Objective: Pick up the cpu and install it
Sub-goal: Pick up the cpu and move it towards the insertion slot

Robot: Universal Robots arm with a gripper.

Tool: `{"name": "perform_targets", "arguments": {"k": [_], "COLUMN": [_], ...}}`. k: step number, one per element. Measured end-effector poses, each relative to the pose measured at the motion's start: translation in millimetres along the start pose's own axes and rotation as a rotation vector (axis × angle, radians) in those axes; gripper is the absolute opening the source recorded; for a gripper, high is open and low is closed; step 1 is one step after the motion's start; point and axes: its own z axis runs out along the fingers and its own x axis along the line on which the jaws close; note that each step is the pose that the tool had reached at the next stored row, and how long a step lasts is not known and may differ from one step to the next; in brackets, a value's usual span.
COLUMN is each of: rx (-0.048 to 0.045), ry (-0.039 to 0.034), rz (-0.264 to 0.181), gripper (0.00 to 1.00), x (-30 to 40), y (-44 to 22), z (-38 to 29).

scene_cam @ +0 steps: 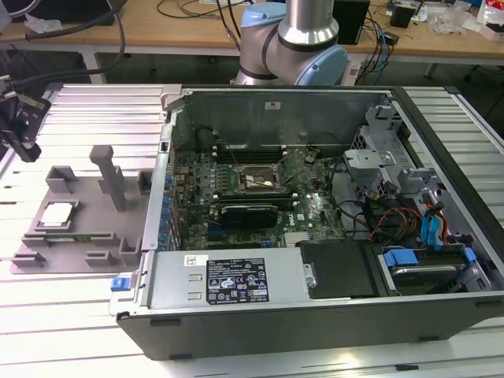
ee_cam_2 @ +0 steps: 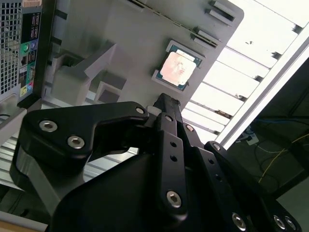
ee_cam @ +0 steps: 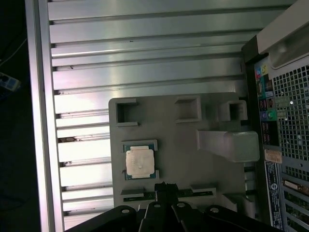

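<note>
An open desktop computer case (scene_cam: 315, 307) lies on its side on a slotted aluminium table (scene_cam: 94, 110), taking up the centre and right of the exterior view. Inside it, near the middle of the frame, sits the green motherboard with its black socket frame (scene_cam: 258, 179).

At the lower left of the exterior view, just beside the case, a grey plastic fixture tray (scene_cam: 90, 211) rests on the table. The cpu (scene_cam: 59, 214) lies flat in a shallow recess of that tray, silver top plate facing up (it catches the light brightly in both wrist views).

The black gripper (scene_cam: 22, 118) hangs at the far left edge of the exterior view, above the table and apart from the cpu. In the second wrist view its fingertips (ee_cam_2: 167, 101) are pressed together with nothing between them, pointing towards the tray and the chip without touching either.
</note>
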Motion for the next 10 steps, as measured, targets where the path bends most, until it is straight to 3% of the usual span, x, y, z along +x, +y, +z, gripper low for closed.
{"name": "perform_targets", "arguments": {"k": [7,10], "rx": [0.0001,0.0], "ry": [0.0001,-0.0001], "rz": [0.0,0.0], "gripper": [0.11,0.11], "x": [0.3,6.1], "y": [-0.1,-0.9], "z": [0.5,7.9]}}
